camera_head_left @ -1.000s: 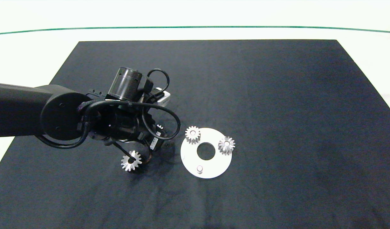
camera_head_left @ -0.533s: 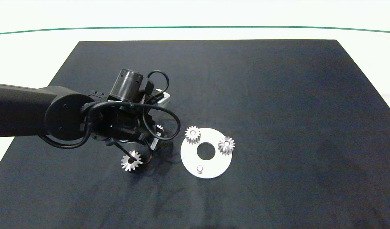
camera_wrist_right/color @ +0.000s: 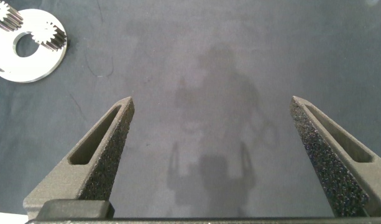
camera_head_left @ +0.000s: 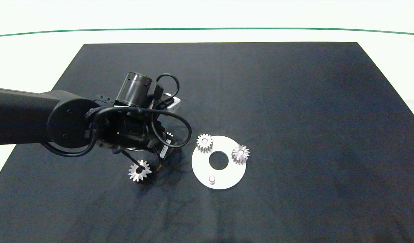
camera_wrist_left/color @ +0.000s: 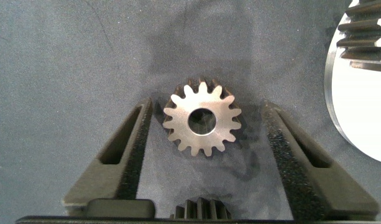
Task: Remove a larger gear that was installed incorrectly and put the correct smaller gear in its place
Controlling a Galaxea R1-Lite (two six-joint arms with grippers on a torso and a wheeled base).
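The larger gear (camera_head_left: pixel 139 170) (camera_wrist_left/color: pixel 202 121), silver with long teeth and a round bore, lies flat on the black mat left of the white disc plate (camera_head_left: pixel 227 179). My left gripper (camera_head_left: pixel 146 166) (camera_wrist_left/color: pixel 207 104) hangs over a smaller gear, open. One finger stands on each side of this smaller gear with a gap to it. It lies close behind the larger one, mostly hidden under the left wrist. My right gripper (camera_wrist_right/color: pixel 212 102) is open above bare mat and does not show in the head view.
The plate holds two small gears (camera_head_left: pixel 204 142) (camera_head_left: pixel 240 154) on pegs, and a third peg (camera_head_left: pixel 212 179) stands bare beside its centre hole. The black mat (camera_head_left: pixel 294 101) covers the white table. The plate (camera_wrist_right/color: pixel 28 62) also shows far off in the right wrist view.
The left arm has shifted slightly to the right. The larger gear has stayed in place on the mat.
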